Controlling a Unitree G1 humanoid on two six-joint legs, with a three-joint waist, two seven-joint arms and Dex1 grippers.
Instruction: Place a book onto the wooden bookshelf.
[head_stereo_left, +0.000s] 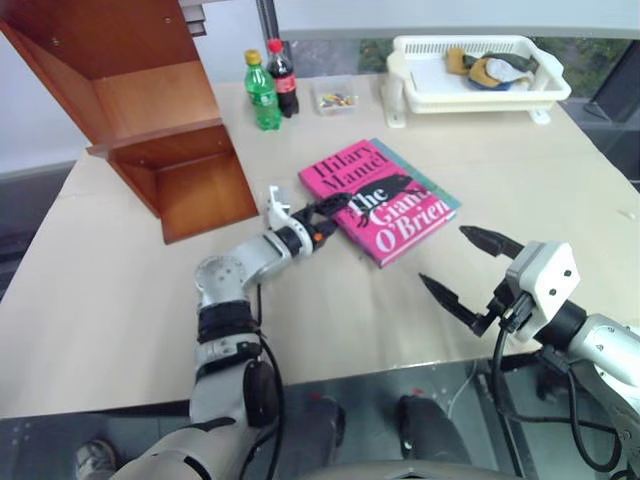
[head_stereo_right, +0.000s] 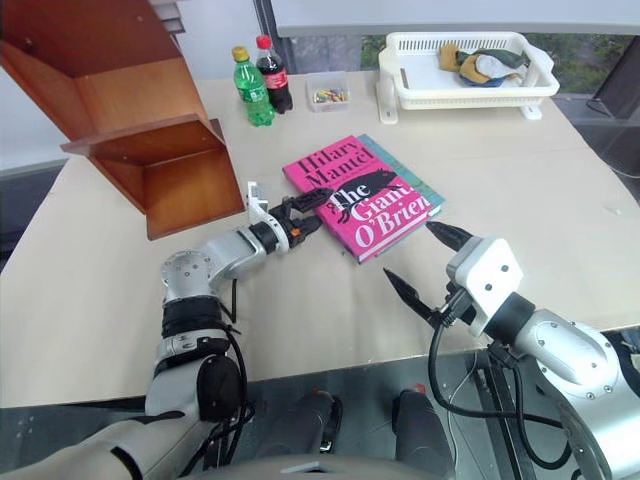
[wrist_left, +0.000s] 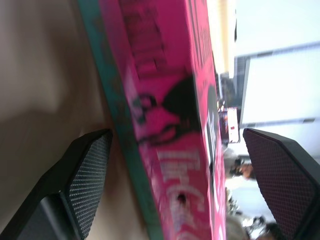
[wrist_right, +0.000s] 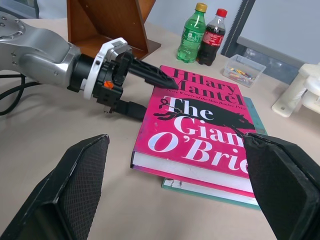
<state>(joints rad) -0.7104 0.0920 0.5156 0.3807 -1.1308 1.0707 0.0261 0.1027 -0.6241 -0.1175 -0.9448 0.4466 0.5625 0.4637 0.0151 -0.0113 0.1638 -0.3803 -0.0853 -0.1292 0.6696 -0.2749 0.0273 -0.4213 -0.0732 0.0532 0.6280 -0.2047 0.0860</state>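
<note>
Beige table (head_stereo_left: 120, 300), pink book (head_stereo_left: 385, 200) lying flat on a teal book (head_stereo_right: 425, 195) mid-table, bookshelf (head_stereo_left: 150, 110) off to your left. Your left gripper (head_stereo_right: 305, 212) is spread wide, straddling the book's spine edge; right gripper (head_stereo_left: 465, 265) hangs open nearby. You'll want one finger slid under just the pink cover before squeezing.

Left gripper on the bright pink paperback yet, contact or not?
Cannot tell. In the right wrist view the open left gripper straddles the bright pink paperback's spine edge, one finger above the cover, one beside it; no plain contact or gap.
</note>
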